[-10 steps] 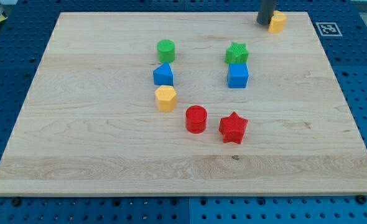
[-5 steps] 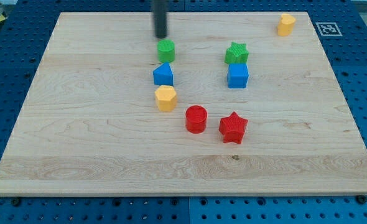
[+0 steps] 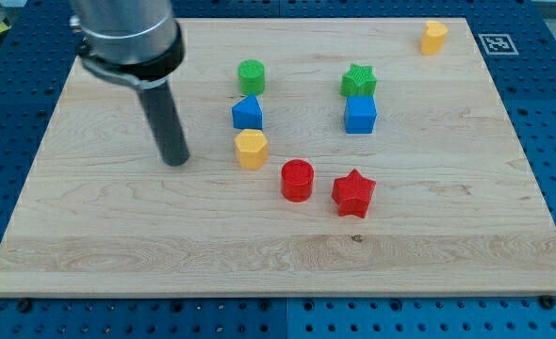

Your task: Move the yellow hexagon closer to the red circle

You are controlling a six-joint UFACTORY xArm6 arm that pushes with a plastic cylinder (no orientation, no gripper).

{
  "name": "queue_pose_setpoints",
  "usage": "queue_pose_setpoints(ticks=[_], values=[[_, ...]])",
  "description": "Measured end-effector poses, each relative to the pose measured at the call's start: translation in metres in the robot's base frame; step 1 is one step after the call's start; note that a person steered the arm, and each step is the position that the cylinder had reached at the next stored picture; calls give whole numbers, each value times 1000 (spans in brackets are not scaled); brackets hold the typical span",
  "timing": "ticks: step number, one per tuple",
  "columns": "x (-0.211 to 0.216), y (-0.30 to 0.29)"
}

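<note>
My tip point(image 3: 176, 162) rests on the table point(image 3: 118, 226), left of the yellow hexagon point(image 3: 251, 149), apart from it, placed to push it right toward the red circle point(image 3: 297, 179). No fingers exist.

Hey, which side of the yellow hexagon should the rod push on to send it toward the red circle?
Press on the upper-left face of the yellow hexagon, the side turned away from the red circle, which sits down and to the view's right. My tip is already at the hexagon's left, apart from it. The blue block sits close above, so coming from the left looks safer.
</note>
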State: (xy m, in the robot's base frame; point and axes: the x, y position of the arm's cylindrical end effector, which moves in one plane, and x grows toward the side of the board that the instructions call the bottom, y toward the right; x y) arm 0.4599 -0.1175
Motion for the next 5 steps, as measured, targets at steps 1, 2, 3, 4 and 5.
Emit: queue_pose_setpoints(ticks=[1,2,3,4,5], values=[[-10,46],[2,79],[18,89],[18,106],[18,134]])
